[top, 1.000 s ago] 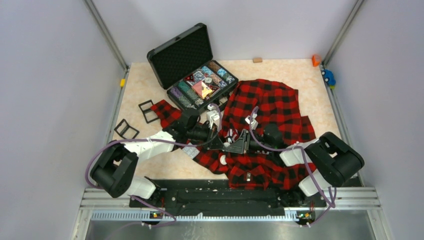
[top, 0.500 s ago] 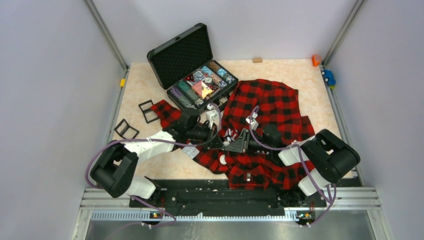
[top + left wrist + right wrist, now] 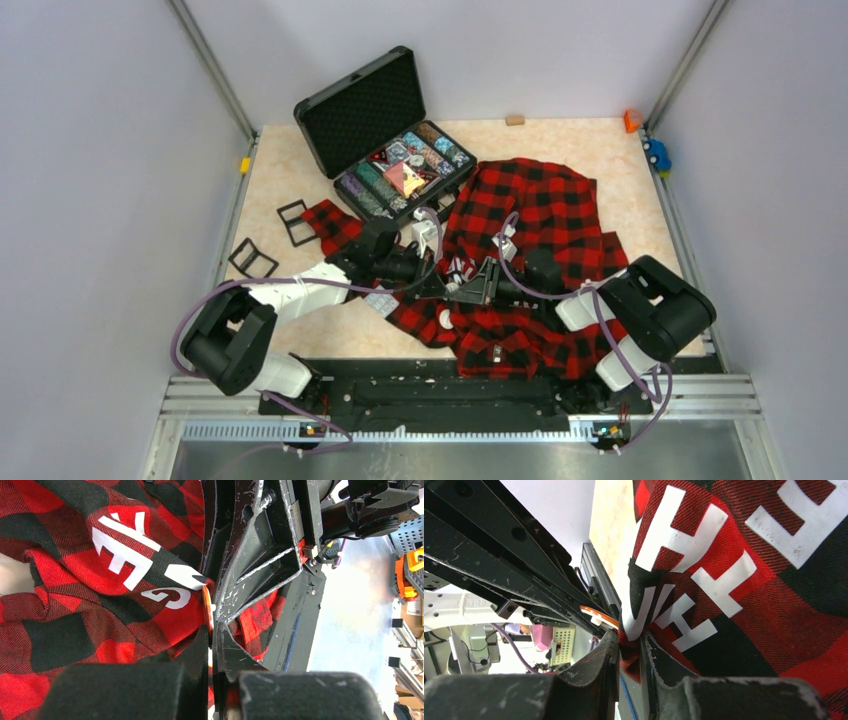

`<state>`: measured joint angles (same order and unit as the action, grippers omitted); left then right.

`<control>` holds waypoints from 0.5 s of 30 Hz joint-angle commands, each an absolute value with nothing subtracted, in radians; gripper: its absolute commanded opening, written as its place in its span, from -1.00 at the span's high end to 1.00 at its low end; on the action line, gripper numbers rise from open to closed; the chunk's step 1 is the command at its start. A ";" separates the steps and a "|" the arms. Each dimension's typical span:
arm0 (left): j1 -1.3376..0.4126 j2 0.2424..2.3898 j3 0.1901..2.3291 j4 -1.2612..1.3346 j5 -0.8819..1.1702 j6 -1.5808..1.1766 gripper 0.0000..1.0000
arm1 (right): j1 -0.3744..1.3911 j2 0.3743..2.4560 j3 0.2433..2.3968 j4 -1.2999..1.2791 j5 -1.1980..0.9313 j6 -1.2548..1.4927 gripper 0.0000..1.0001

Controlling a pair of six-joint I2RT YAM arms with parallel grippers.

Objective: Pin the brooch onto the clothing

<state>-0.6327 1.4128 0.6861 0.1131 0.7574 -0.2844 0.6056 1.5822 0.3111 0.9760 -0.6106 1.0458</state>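
**brooch and fold meet tip to tip**

the left gripper (image 3: 211,632) is clenched, its fingers (image 3: 196,649) drawn almost together, and an orange brooch (image 3: 206,605) sits clamped at their very tips. it shows edge-on, a thin orange sliver, its long line running straight out along the fingers. over on the other side, the right gripper (image 3: 629,647) is clamped too, its fingers (image 3: 603,655) pinching up a fold of the red-and-black checked shirt (image 3: 749,580) right by the white lettering (image 3: 684,575).

now the relation that matters: the pinched fold stands straight ahead of the brooch, and the two are at least just beside each other. in the left wrist view the orange edge looks to touch the cloth where a white letter curls over. whether the pin has gone into the weave cannot be told, as the back of the brooch is hidden. the left arm carries the piece, and the right arm only offers the cloth.

from above, both grippers meet nose to nose over the near left part of the shirt (image 3: 540,210), which lies rumpled across the table (image 3: 600,150). an open case (image 3: 395,150) sits right against the shirt, farther back.
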 commanded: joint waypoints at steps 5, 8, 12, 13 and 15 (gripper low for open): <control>-0.678 1.374 0.695 0.171 0.971 -0.314 1.00 | 0.555 1.605 0.335 0.957 -0.386 1.042 1.00; -0.678 1.371 0.695 0.169 0.976 -0.313 1.00 | 0.550 1.600 0.332 0.949 -0.380 1.045 1.00; -0.682 1.378 0.695 0.181 0.998 -0.322 1.00 | 0.548 1.602 0.351 0.913 -0.375 1.041 1.00; -0.685 1.379 0.697 0.181 0.998 -0.319 1.00 | 0.548 1.603 0.361 0.899 -0.374 1.037 1.00; -0.691 1.380 0.699 0.178 0.999 -0.315 1.00 | 0.548 1.602 0.381 0.858 -0.372 1.027 1.00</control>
